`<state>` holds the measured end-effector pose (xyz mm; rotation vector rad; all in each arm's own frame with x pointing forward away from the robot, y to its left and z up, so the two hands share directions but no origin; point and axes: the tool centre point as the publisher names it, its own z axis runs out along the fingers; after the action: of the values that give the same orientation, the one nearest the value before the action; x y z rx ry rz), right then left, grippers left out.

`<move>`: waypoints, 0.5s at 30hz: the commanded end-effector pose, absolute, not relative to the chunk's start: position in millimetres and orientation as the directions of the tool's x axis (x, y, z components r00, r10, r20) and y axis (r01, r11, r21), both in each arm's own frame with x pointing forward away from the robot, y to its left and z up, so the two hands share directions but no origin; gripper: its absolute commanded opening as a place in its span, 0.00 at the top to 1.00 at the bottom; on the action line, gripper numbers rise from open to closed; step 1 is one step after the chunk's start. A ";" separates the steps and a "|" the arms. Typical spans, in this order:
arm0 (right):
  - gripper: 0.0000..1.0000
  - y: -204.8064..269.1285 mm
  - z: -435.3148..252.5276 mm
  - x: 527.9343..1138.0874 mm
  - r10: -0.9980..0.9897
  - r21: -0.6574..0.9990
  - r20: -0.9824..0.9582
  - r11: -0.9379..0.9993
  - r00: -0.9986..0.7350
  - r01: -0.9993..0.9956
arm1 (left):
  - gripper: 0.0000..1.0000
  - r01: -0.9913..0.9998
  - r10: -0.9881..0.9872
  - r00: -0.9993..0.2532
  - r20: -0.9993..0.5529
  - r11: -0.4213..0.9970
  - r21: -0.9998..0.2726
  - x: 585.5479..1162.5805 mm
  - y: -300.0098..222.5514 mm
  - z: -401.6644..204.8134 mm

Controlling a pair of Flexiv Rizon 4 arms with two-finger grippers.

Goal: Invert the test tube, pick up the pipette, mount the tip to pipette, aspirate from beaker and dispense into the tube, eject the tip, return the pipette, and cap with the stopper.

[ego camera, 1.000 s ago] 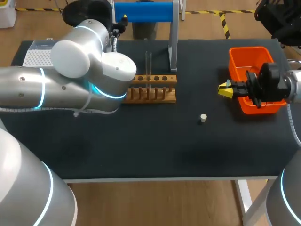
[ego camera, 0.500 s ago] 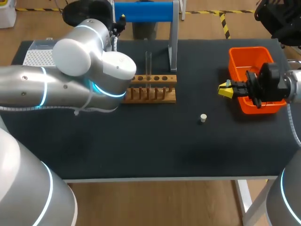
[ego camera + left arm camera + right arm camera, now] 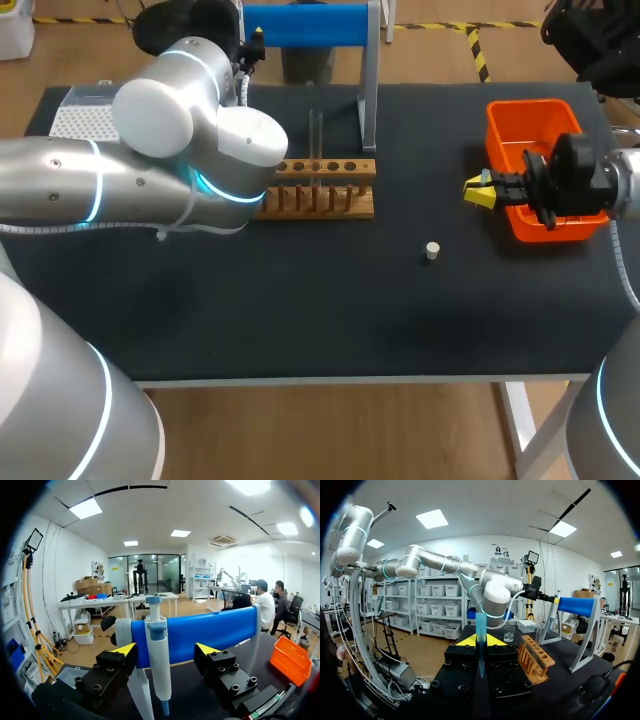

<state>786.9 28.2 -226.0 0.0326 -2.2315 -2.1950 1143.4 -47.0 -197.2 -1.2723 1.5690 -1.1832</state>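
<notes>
We are working on the pipette pick-up. Our left gripper [image 3: 165,650] is sitting at the back of the table with its fingers spread wide on either side of the pipette [image 3: 158,635]. Neither pad is touching the pipette, which is hanging upright on the blue stand [image 3: 215,627].

Our right gripper [image 3: 480,641] is waiting at the right side, just beside the orange bin [image 3: 535,120]. Its yellow tips are pinching what looks like a blue pipette tip [image 3: 480,622], held upright.

The test tube [image 3: 315,130] is standing in the wooden rack [image 3: 320,190] near the middle. The stopper [image 3: 432,251] is lying loose on the mat, nearer to us and to the right of the rack. The beaker [image 3: 509,633] is showing only in the right wrist view, on the far left beyond the rack.

Next, we judge, the left fingers are needing to close squarely on the pipette body and lift it straight up off its hook. Any tilt during that lift is risking a snag on the stand.
</notes>
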 end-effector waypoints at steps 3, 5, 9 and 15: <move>1.00 28.1 -225.9 786.0 -0.020 1.000 -0.007 0.017 -1.000 -0.008 | 0.41 -0.245 -0.981 -0.192 -0.015 0.062 -0.968 1148.6 -48.7 -201.2; 1.00 28.1 -225.9 786.0 -0.020 1.000 -0.007 0.017 -1.000 -0.008 | 0.44 -0.244 -0.982 -0.191 -0.015 0.062 -0.968 1149.3 -48.6 -201.1; 1.00 28.1 -225.9 786.0 -0.020 1.000 -0.007 0.017 -1.000 -0.008 | 0.47 -0.244 -0.982 -0.189 -0.013 0.060 -0.968 1150.8 -48.2 -201.2; 1.00 28.1 -225.9 786.0 -0.020 1.000 -0.007 0.017 -1.000 -0.008 | 0.49 -0.247 -0.982 -0.190 -0.012 0.060 -0.967 1153.2 -48.7 -202.3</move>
<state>786.9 28.2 -226.0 0.0326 -2.2316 -2.1949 1149.8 -47.0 -199.6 -1.2718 1.5613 -1.1865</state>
